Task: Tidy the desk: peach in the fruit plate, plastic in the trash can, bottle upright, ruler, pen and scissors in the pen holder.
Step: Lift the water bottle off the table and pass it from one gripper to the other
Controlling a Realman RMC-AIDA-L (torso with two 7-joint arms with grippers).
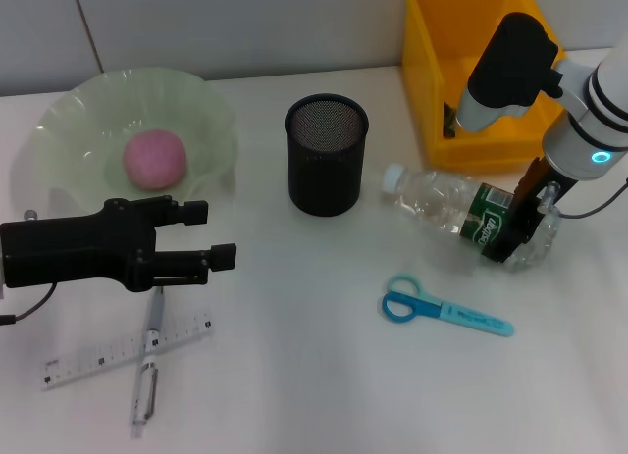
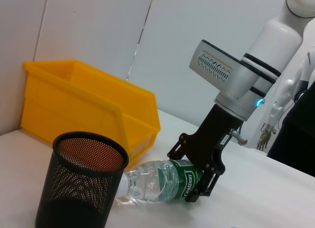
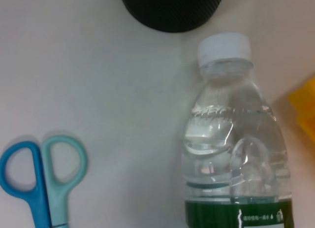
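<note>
A clear bottle (image 1: 437, 201) with a green label and white cap lies on its side right of the black mesh pen holder (image 1: 326, 155). My right gripper (image 1: 522, 230) is shut on the bottle's lower part, its fingers (image 2: 206, 176) straddling the label. The pink peach (image 1: 154, 159) rests in the pale green fruit plate (image 1: 211, 116). My left gripper (image 1: 211, 233) hovers open in front of the plate. Below it, a pen (image 1: 145, 385) lies across a white ruler (image 1: 88, 362). Blue scissors (image 1: 442, 310) lie in front of the bottle. I cannot make out the plastic.
The yellow bin (image 1: 442, 42) stands at the back right, behind my right arm. A dark scrap (image 1: 449, 123) shows inside it, and I cannot tell what it is. White tabletop lies between the pen holder and the scissors.
</note>
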